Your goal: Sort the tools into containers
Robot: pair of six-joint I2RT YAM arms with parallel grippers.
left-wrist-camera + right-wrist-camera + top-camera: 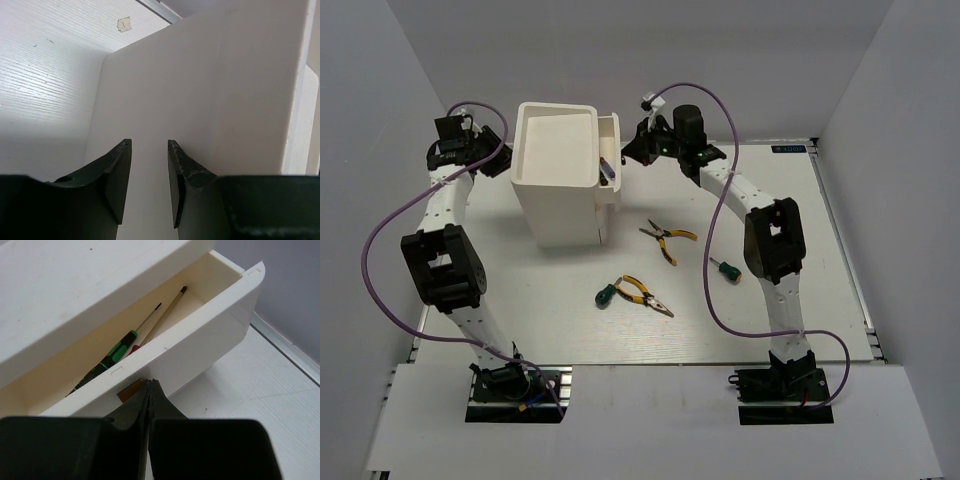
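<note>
The tall white box unit [558, 170] stands at the back left. Its top drawer [609, 160] is pulled out to the right. In the right wrist view the drawer [210, 325] holds two thin screwdrivers: a dark-handled one [117, 352] and a pale-shafted one [167, 312]. My right gripper [150, 383] is shut and empty, its tips at the drawer front beside the brown knob [130, 390]. My left gripper [149, 145] is open and faces the box's left wall [210, 100]. Two yellow-handled pliers [668, 238] [646, 293] and two green-handled stubby screwdrivers [605, 295] [725, 268] lie on the table.
The purple cables [710, 260] loop over the table beside each arm. White walls close in the table on the left, back and right. The right arm [770, 240] reaches over the table's right half.
</note>
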